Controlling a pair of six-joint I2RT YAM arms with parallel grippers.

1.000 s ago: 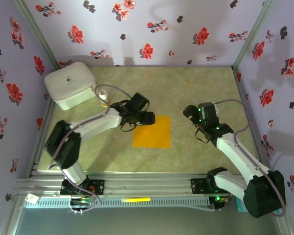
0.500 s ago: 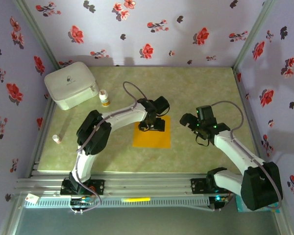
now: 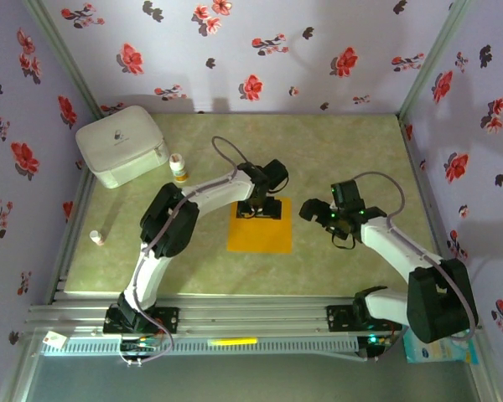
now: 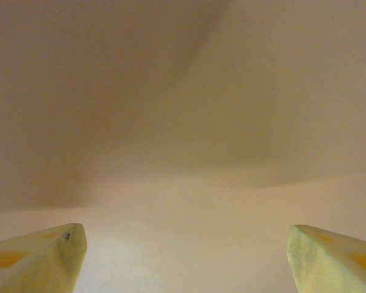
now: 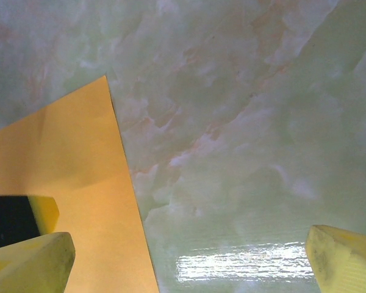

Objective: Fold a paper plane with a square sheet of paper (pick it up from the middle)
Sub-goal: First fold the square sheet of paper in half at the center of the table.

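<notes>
Thin bright orange square sheet of paper (image 3: 260, 233) flat on desk (image 3: 344, 151) | your left claw (image 3: 261, 211) spread over its far edge, right claw (image 3: 312, 213) spread beside it | risk: off-centre pinch drags, creases it.

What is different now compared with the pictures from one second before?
The left hand swung right, from near the far left corner of the orange paper to above its far edge. The right hand moved left, closer to the paper's right edge. Both hands are open and hold nothing. The paper, the white box and the small bottle stayed in place.
</notes>
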